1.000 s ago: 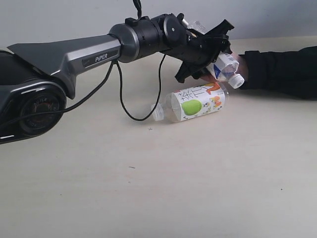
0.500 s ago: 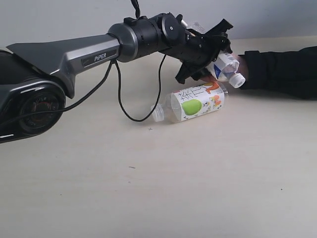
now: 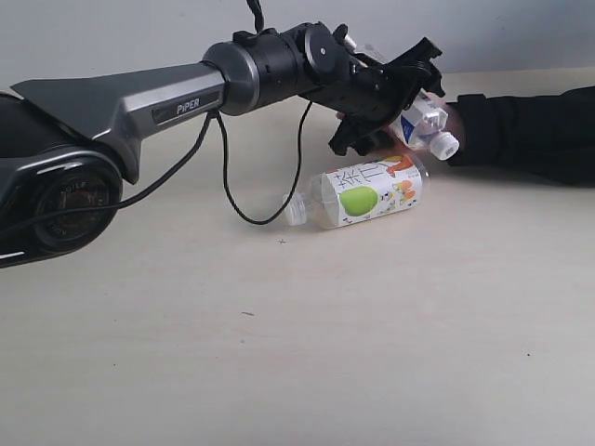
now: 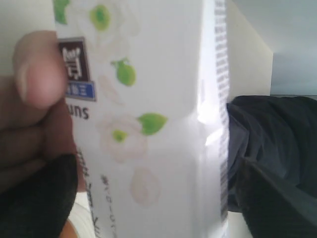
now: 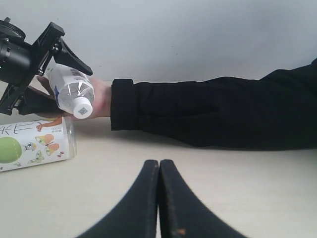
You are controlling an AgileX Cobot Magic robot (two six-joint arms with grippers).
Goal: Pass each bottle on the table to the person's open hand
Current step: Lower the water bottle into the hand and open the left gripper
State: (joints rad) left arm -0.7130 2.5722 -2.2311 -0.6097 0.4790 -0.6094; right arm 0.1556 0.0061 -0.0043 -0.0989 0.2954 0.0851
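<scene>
A white-capped bottle [image 3: 423,124] with a white and green label [image 4: 148,99] is held off the table, cap pointing down and toward me. My left gripper [image 3: 402,111] is shut on it. The person's hand [image 3: 456,121] also grips it, thumb [image 4: 39,74] pressed on the label. In the right wrist view the same bottle [image 5: 72,91] sits between the left gripper's fingers [image 5: 69,49] and against the hand [image 5: 101,96]. The short bottle [image 3: 367,195] with the green-apple-and-orange label lies on its side on the table [image 3: 279,353] just below. My right gripper [image 5: 159,163] is shut and holds nothing. The other bottles are out of view.
The person's black-sleeved arm [image 3: 530,135] lies across the far right of the table. A black cable [image 3: 232,200] loops down from the left arm to the tabletop beside the short bottle's neck. The left arm's base [image 3: 56,195] stands at the left edge.
The left gripper and the white-capped bottle have stayed at about the same height, still in the person's hand. The short bottle has not moved.
</scene>
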